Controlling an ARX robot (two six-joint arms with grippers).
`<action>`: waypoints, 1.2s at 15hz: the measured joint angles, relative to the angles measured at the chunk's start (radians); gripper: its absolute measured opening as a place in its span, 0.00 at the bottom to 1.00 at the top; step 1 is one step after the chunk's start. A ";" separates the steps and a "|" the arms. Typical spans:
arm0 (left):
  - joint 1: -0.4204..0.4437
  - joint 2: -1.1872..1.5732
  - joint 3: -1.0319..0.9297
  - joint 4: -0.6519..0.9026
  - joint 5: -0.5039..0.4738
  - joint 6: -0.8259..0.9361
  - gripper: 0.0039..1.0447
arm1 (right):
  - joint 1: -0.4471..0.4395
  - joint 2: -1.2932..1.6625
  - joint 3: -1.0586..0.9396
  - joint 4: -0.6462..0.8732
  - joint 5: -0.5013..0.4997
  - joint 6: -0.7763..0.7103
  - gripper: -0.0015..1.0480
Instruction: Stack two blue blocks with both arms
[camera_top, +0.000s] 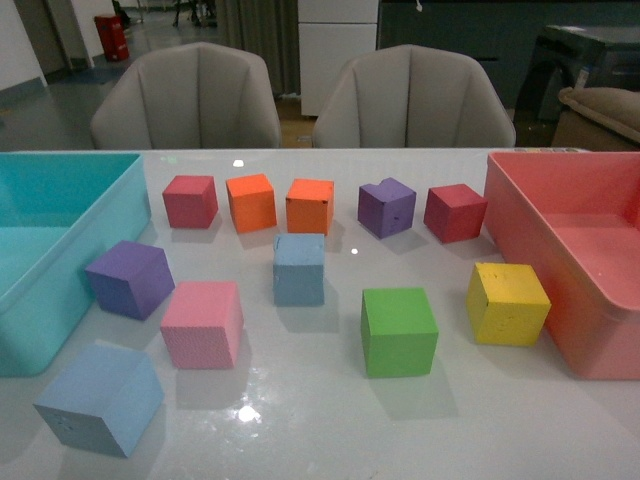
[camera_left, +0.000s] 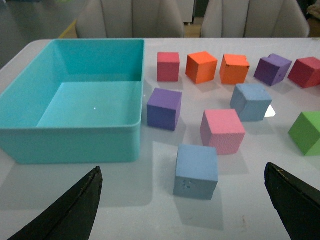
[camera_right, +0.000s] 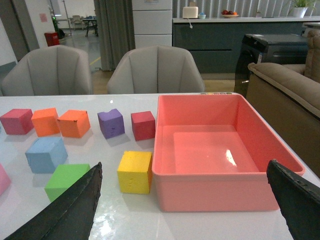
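One pale blue block (camera_top: 101, 396) sits at the table's front left, and the left wrist view shows it (camera_left: 196, 170) lying just ahead of my open left gripper (camera_left: 185, 210), whose black fingertips (camera_left: 75, 207) stand wide apart. The other blue block (camera_top: 300, 268) rests mid-table, also visible in the left wrist view (camera_left: 251, 101) and the right wrist view (camera_right: 46, 154). My right gripper (camera_right: 187, 210) is open, empty, and faces the pink bin (camera_right: 280, 155). Neither arm appears in the front view.
A teal bin (camera_top: 100, 260) stands at the left, a pink bin (camera_top: 505, 225) at the right. Red (camera_top: 190, 200), orange (camera_top: 251, 202), orange (camera_top: 310, 206), purple (camera_top: 386, 207) and red (camera_top: 455, 212) cubes line the back. Purple (camera_top: 130, 278), pink (camera_top: 202, 323), green (camera_top: 398, 331) and yellow (camera_top: 508, 303) cubes lie nearer.
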 joint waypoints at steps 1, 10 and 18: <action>0.005 0.010 0.028 0.024 0.026 -0.003 0.94 | 0.000 0.000 0.000 0.000 0.000 0.000 0.94; -0.024 1.256 0.374 0.565 0.109 0.092 0.94 | 0.000 0.000 0.000 0.000 0.000 0.000 0.94; -0.029 1.492 0.453 0.513 0.122 0.086 0.94 | 0.000 0.000 0.000 0.000 0.000 0.000 0.94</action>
